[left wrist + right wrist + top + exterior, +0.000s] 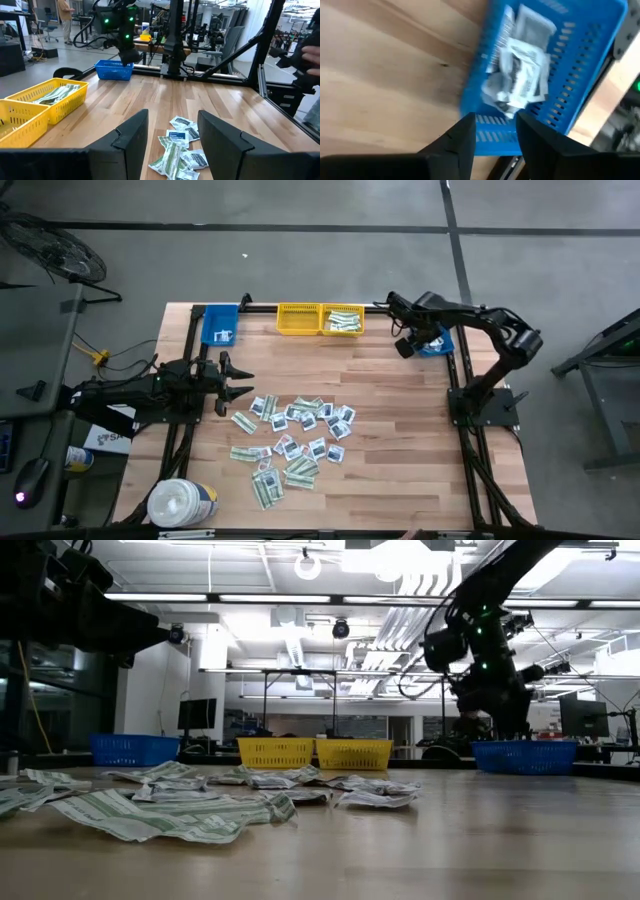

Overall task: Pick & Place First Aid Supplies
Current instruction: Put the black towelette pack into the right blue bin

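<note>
Many small paper packets, the first aid supplies (295,442), lie scattered flat on the wooden table's middle; the left wrist view shows some of the packets (180,145) close up. At the far right stands a blue bin (555,65) with a few white packets (520,75) inside. My right gripper (492,122) hangs open just above this bin's rim, pointing steeply down, with nothing between its fingers; in the high view the right gripper (405,345) is at the bin's left side. My left gripper (172,120) waits open and level at the table's left, short of the pile.
Two yellow bins (298,319) (342,321) stand side by side at the far edge, the right one holding green-white strips. Another blue bin (220,325) sits far left. A big white tub (180,502) stands at the near left corner. Bare wood lies right of the pile.
</note>
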